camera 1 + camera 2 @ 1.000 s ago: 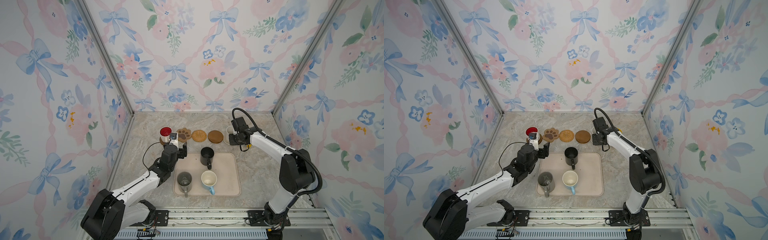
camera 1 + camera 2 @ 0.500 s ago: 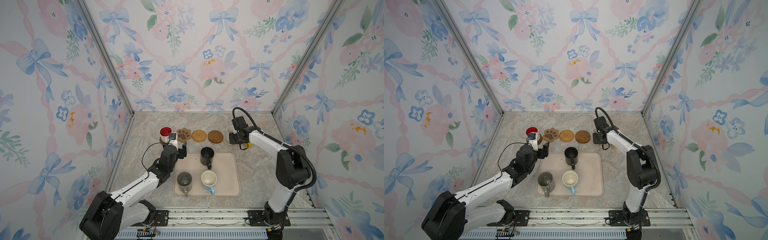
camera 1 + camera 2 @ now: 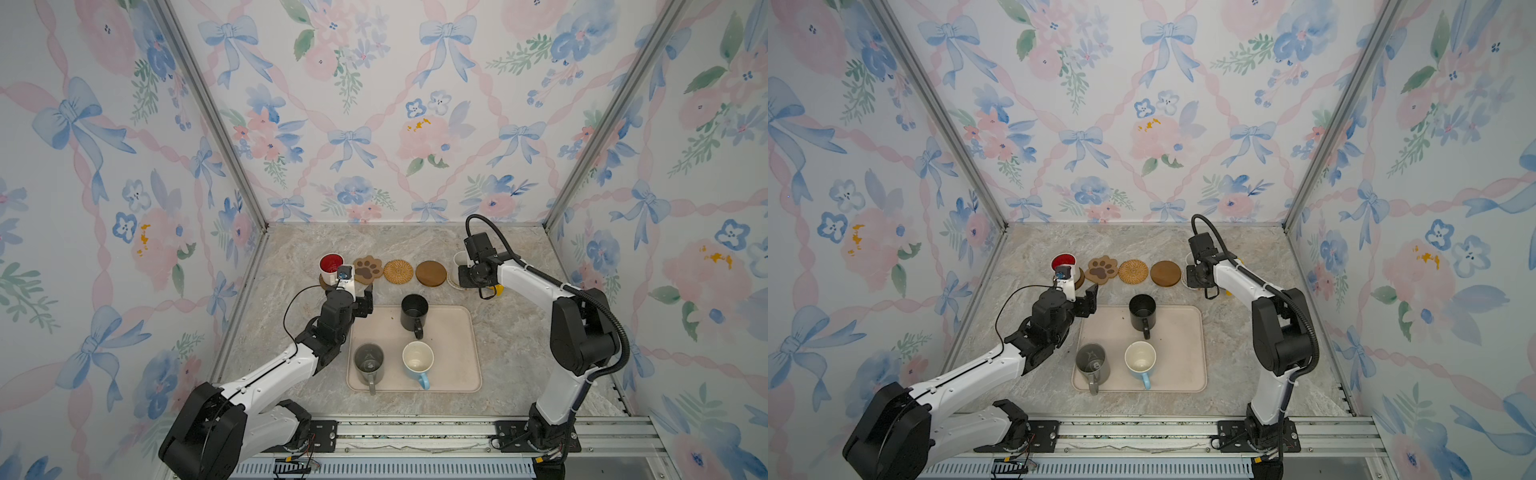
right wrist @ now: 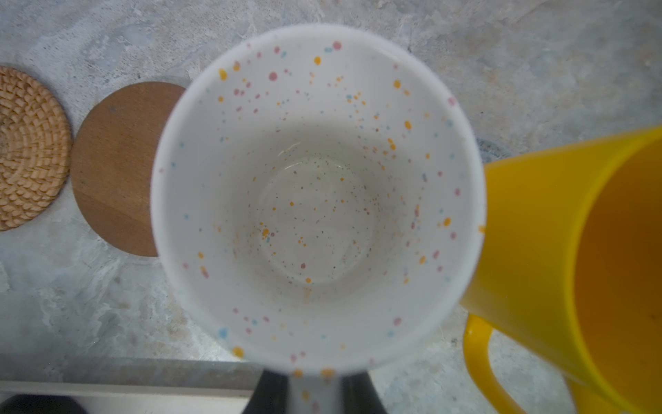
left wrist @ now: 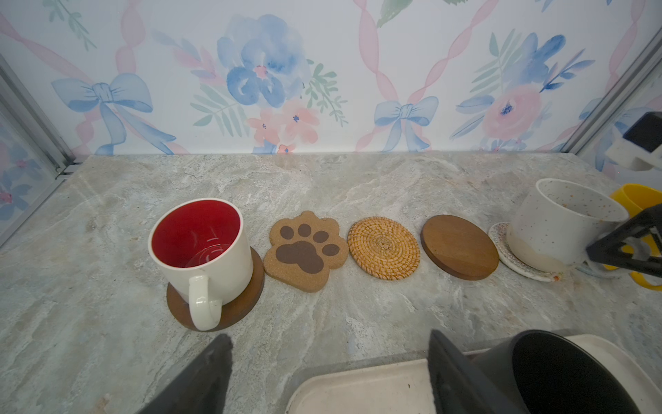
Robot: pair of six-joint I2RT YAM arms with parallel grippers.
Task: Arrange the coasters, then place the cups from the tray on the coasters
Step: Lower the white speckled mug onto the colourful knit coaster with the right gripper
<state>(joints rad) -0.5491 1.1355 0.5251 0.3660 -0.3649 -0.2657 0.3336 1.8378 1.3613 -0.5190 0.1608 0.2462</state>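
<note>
The tray (image 3: 453, 332) has one corner under the gap of the left gripper (image 5: 329, 337), whose fingers (image 5: 200, 376) stand wide apart with nothing between them. Three cups wait on the tray. The black cup (image 3: 414, 311) is just beside one left finger, and the grey cup (image 3: 368, 359) and blue cup (image 3: 417, 359) sit back behind the fingers. The red-lined cup (image 5: 200, 243) stands on a dark disc (image 5: 243, 297) just beyond the other left fingertip.

The step in hand, as I judge it, belongs to the right gripper (image 4: 315, 394). Its fingers (image 4: 267, 396) are clamped on the handle of the speckled cup (image 4: 315, 200), one on each side, with the bowl straight out past the fingertips. In the left wrist view this cup sits on the cream coaster (image 5: 500, 240); whether its base lies fully flat I cannot tell. More of the coaster shows on the side toward the wooden disc (image 5: 460, 247), so the cup seems off-centre toward the yellow cup (image 4: 573, 233), which stands very near, perhaps touching.

To do it well:
- Settle the base flat.
- Ease the cup a little toward the wooden disc.
- Part the fingers only enough to clear the handle.
- Draw straight back along the handle's line, so that neither finger hooks it or knocks the yellow handle.

The paw coaster (image 5: 304, 251) and rattan coaster (image 5: 383, 247) lie bare, out ahead of the open left fingers.
</note>
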